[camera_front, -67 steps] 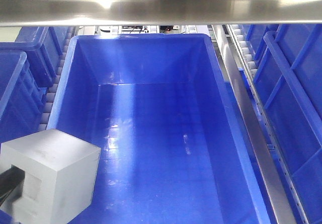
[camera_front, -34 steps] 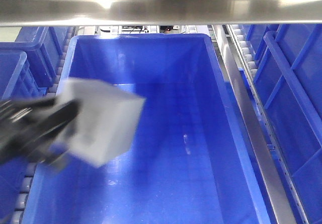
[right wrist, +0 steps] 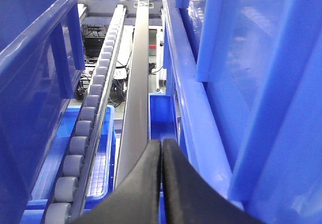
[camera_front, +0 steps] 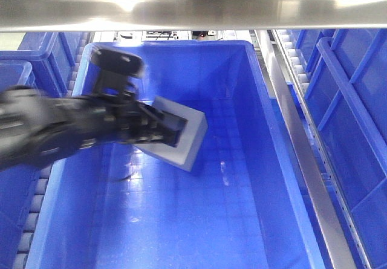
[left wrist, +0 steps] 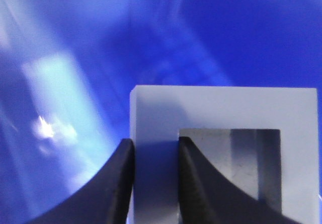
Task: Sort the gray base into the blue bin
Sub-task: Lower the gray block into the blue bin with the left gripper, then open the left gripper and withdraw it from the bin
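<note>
The gray base [camera_front: 184, 139] hangs tilted inside the blue bin [camera_front: 269, 130], above its floor, left of the middle. My left gripper [camera_front: 169, 131] reaches in from the left and is shut on one wall of the base, one finger outside and one in the square recess. In the left wrist view the gray base [left wrist: 221, 108] fills the lower right, with my left gripper [left wrist: 156, 148] clamped on the wall beside the recess. My right gripper [right wrist: 162, 148] is shut with nothing in it, outside the bin over a metal rail [right wrist: 138, 83].
More blue crates stand at the left [camera_front: 24, 81] and right [camera_front: 351, 112]. Roller tracks [right wrist: 88, 128] run between the crates. A steel shelf beam [camera_front: 193, 6] spans the top of the front view.
My left arm has carried the gray base from the lower left corner up over the bin's left wall and right into the bin.
</note>
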